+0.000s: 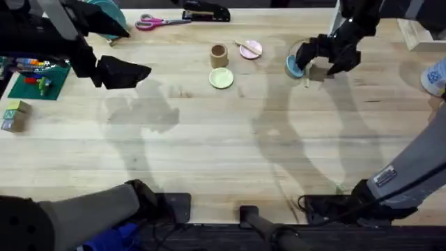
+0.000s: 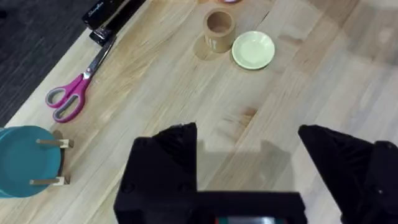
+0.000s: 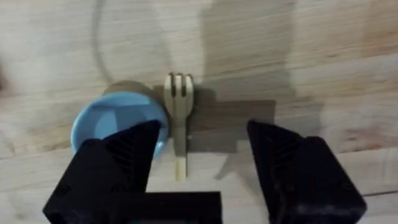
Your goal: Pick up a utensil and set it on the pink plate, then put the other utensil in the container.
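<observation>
My right gripper (image 3: pixel 199 171) hangs spread over the fork (image 3: pixel 179 115), which lies between the jaws, hard against the blue plate (image 3: pixel 112 121). Closing carelessly, I could catch that plate and knock it. Left gripper (image 2: pixel 249 158) is spread, empty. One spoon (image 1: pixel 245 47) sits on the pink plate (image 1: pixel 254 50); one cup (image 1: pixel 219 54), four plates.

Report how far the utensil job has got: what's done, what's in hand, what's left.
Done: the wooden spoon lies on the pink plate. In hand: the right gripper hovers open over the wooden fork, which lies on the table beside the light blue plate, not yet gripped. Left: grasp the fork and put it in the brown container. The left gripper is open and holds nothing.
</observation>
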You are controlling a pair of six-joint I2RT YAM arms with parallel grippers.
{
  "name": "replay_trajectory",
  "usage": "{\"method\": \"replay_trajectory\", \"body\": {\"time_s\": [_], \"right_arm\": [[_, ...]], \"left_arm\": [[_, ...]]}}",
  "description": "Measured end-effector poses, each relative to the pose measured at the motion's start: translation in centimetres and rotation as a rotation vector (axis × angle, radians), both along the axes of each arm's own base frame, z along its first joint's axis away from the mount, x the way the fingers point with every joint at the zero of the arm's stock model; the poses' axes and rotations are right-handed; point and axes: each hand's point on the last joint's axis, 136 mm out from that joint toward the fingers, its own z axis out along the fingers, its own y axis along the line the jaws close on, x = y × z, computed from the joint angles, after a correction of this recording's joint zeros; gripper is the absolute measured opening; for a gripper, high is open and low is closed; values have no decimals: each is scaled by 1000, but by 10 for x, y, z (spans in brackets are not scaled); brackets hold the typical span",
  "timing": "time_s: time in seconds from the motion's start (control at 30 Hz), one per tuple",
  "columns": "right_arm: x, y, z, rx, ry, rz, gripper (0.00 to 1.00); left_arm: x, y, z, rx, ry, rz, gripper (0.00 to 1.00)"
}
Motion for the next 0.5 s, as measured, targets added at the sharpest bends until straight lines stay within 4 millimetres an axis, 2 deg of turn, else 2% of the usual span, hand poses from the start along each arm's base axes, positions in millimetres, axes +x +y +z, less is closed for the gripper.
{"method": "replay_trajectory", "body": {"time_s": [0.2, 0.3, 0.37, 0.5], "right_arm": [[4, 7, -2, 11, 0, 14, 692], [5, 12, -2, 21, -3, 21, 534], [6, 15, -1, 25, -4, 25, 463], [5, 18, -2, 34, -2, 28, 398]], "left_arm": [[0, 0, 0, 0, 0, 0, 994], [0, 0, 0, 0, 0, 0, 994], [0, 0, 0, 0, 0, 0, 994], [0, 0, 0, 0, 0, 0, 994]]}}
